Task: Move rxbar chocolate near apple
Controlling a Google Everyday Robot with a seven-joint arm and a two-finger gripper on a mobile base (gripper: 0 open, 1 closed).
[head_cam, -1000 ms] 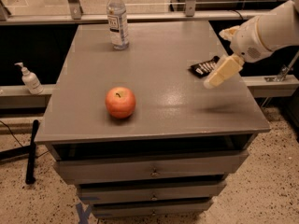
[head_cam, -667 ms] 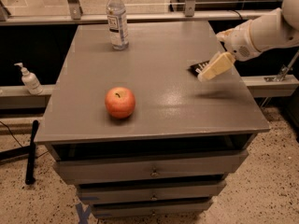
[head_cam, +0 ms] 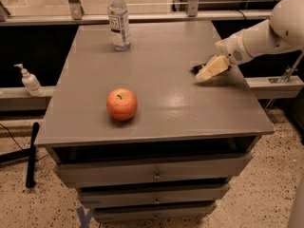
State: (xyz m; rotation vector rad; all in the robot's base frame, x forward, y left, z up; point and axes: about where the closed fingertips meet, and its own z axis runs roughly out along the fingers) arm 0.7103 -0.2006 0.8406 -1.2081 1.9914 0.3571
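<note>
A water bottle stands at the counter's far edge and the apple sits front left. At the right edge, well apart from the apple, the gripper hangs low over the rxbar chocolate, mostly hiding it; whether it grips cannot be told

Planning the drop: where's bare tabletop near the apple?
Bare: tabletop between apple and gripper, and between apple and water bottle. There is a narrower strip in front of the apple. Crowded only where the gripper sits over the rxbar chocolate.

Pose: extended in from the right.
My white tubular arm angles down-left; cream two-finger gripper sits low, tip pointing left.
</note>
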